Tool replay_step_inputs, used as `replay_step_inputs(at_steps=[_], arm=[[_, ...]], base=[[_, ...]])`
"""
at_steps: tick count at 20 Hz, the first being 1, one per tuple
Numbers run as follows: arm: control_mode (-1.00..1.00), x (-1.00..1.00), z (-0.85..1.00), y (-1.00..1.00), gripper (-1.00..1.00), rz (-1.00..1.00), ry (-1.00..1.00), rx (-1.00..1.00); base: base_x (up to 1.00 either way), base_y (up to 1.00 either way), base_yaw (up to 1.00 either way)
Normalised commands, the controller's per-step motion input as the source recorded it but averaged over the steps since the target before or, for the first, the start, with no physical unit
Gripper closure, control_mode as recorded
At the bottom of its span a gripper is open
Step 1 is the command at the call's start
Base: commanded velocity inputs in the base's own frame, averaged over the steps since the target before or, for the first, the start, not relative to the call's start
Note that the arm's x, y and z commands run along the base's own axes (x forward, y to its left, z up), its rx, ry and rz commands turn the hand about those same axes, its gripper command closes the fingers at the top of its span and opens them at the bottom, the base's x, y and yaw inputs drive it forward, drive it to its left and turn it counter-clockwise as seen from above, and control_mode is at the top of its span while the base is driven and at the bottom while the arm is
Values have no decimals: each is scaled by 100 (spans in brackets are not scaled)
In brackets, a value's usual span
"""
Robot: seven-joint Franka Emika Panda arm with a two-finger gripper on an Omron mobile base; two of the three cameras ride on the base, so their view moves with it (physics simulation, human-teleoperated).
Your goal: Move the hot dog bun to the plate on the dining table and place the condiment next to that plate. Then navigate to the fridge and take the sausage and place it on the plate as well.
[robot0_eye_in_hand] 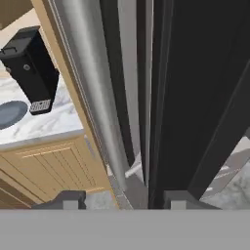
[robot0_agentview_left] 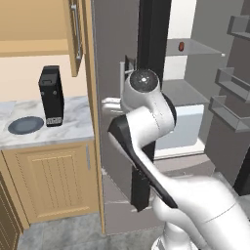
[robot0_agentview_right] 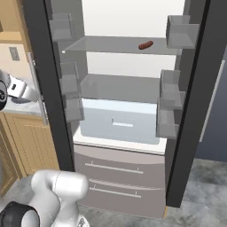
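The fridge [robot0_agentview_right: 119, 177] stands with both upper doors swung open. A small reddish-brown sausage [robot0_agentview_right: 145, 45] lies on its top glass shelf, and from the left base it is a small spot [robot0_agentview_left: 181, 46] on that shelf. My gripper [robot0_eye_in_hand: 123, 197] is at the left door's long steel handle [robot0_eye_in_hand: 93, 88]. Its fingertips [robot0_eye_in_hand: 68, 199] stand apart on either side of the handle's lower end, so it is open and holds nothing. From the right base, the hand [robot0_agentview_right: 20, 88] reaches toward that door's edge. The hot dog bun, the plate, the condiment and the dining table are out of view.
Left of the fridge, a marble counter [robot0_agentview_left: 73, 129] over wood cabinets carries a black box appliance [robot0_agentview_left: 51, 95] and a dark blue-grey dish [robot0_agentview_left: 25, 125]. The open left door [robot0_agentview_left: 114, 49] stands between my arm and the shelves. Grey bins [robot0_agentview_right: 177, 31] line the right door.
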Motion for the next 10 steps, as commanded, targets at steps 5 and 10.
replay_step_inputs(at_steps=[5,10], arm=[[-100,-86,36,-100,-100,0,7,0],[-100,-4,15,-100,-100,-1,15,1]], base=[[0,0,0],[0,0,0]])
